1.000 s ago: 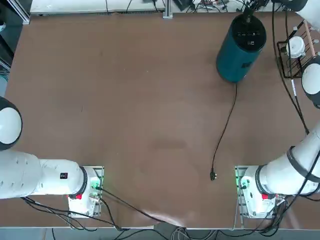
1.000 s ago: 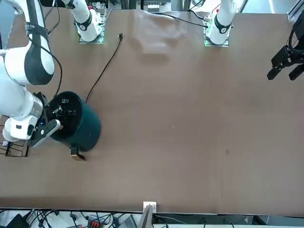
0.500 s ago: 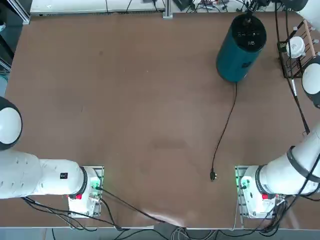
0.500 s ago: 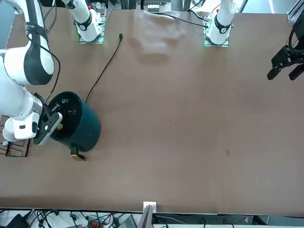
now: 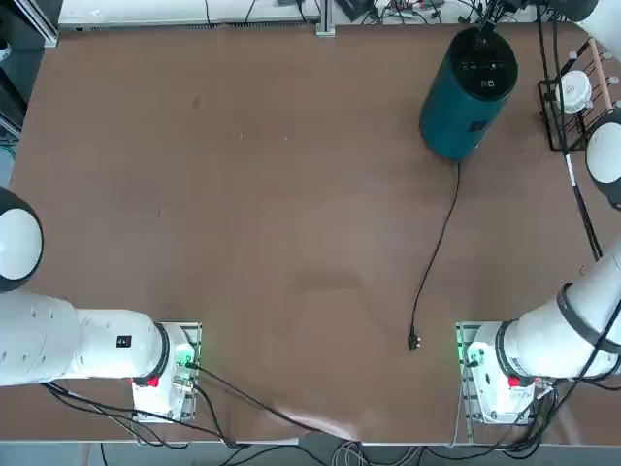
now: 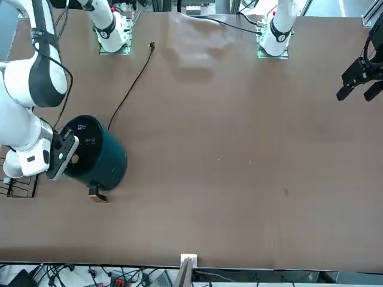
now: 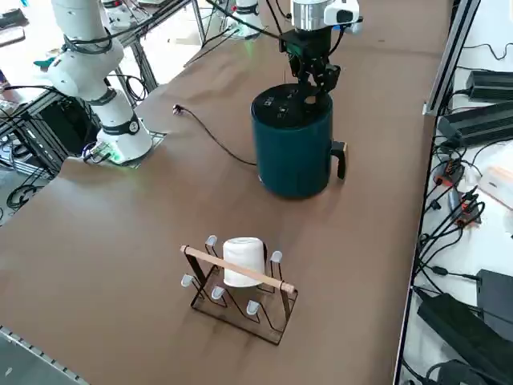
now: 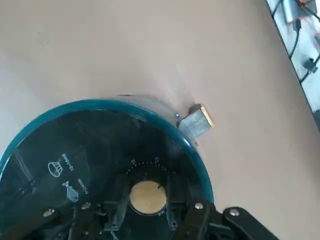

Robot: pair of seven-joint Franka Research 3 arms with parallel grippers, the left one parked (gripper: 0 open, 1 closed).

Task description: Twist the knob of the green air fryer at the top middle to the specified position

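The right gripper [image 8: 148, 189] is clamped on the knob [image 8: 148, 199], one finger on each side. The knob lies on the air fryer's [image 7: 292, 156] top, near its handle [image 7: 340, 158]. Rotation should follow the knob's axis.

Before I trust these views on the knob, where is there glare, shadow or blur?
Top view: bright glare on the table near its lower edge; front view: the same sheen at the far edge; right wrist view: dark end effector merges into the black panel, small dial marks soft, pale knob distinct.
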